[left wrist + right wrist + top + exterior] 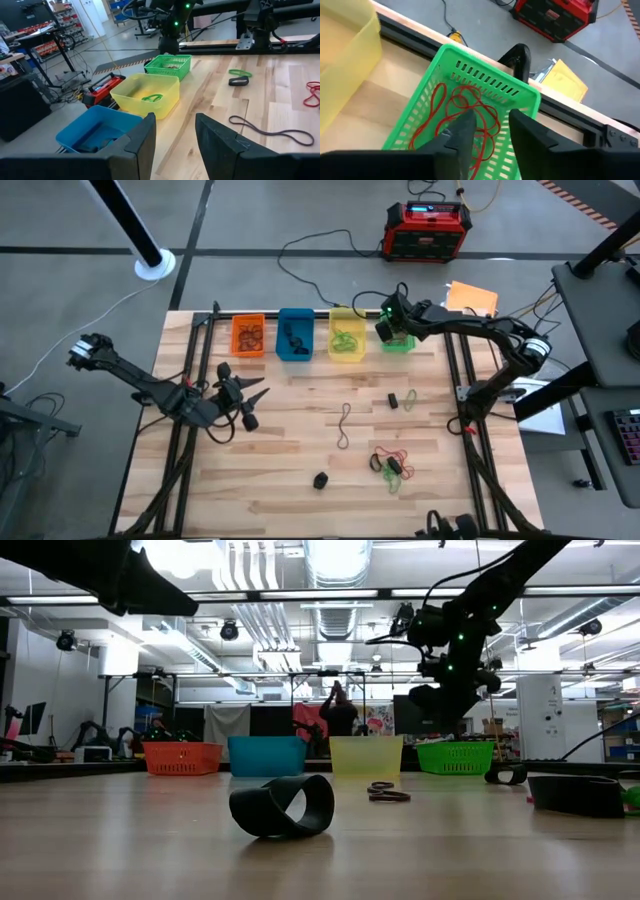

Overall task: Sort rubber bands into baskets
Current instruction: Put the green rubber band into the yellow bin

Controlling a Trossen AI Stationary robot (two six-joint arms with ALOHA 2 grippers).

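the wooden table is seen from above, with four baskets in a row along its far edge: the orange basket, the blue basket, the yellow basket and the green basket. the right gripper is held over the green basket, where red rubber bands are lying; its jaws are parted narrowly and nothing is seen between them, so the step in hand is judged to be a drop into this basket. the left gripper is waiting high over the left part of the table, with its jaws half parted and empty.

more bands are left on the table: a long dark band in the middle, a red and green tangle nearer the front, a small dark piece with a green one beside it, and a black clump. for the next move the right arm should probably be lifted clear of the basket wall and brought to one of these.

the red-black box and cables are on the floor behind the table, not in the way.
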